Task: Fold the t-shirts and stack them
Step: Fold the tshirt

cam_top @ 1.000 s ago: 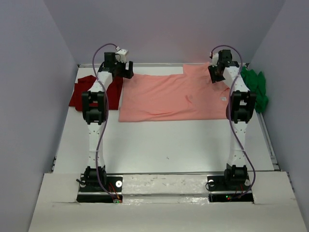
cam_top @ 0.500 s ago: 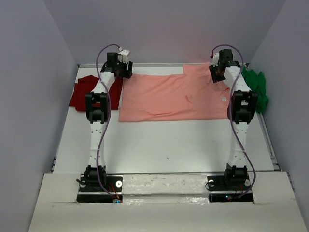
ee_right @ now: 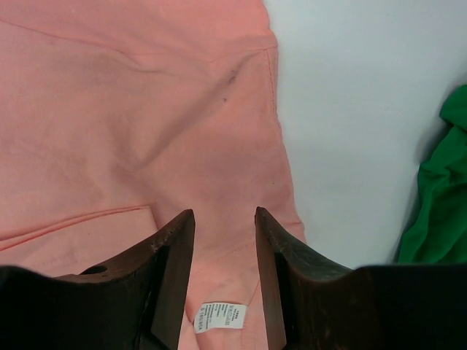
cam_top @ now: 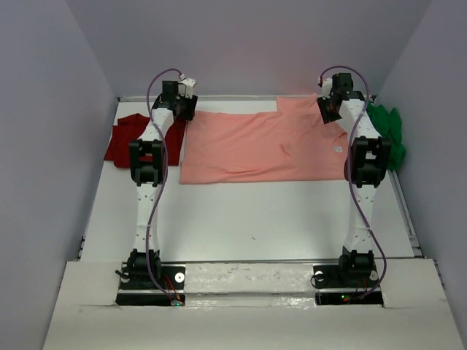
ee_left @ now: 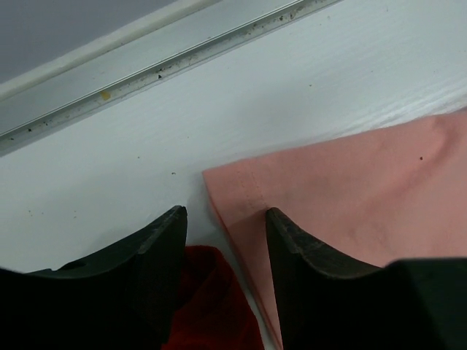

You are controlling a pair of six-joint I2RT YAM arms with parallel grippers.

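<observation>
The salmon-pink t-shirt [cam_top: 255,146] lies spread flat across the back of the table. My left gripper [cam_top: 182,109] hangs over its back-left corner [ee_left: 219,179]. The jaws [ee_left: 225,219] are open, one finger [ee_left: 299,255] over pink cloth, the other [ee_left: 157,255] over bare table, and nothing is pinched. The dark red t-shirt [cam_top: 128,138] lies crumpled at the left and shows between the fingers [ee_left: 211,306]. My right gripper [cam_top: 328,111] stands open [ee_right: 223,215] above the pink shirt's right part [ee_right: 146,109], near a white label [ee_right: 221,315]. The green t-shirt [cam_top: 387,135] is bunched at the right edge [ee_right: 438,211].
A metal rail [ee_left: 146,73] and the grey back wall run just beyond the left gripper. Grey side walls close in the white table [cam_top: 255,211] on both sides. The arm bases stand at the near edge.
The left gripper has come down a little, closer to the pink shirt's corner. The right gripper has hardly moved. The shirts lie as before.
</observation>
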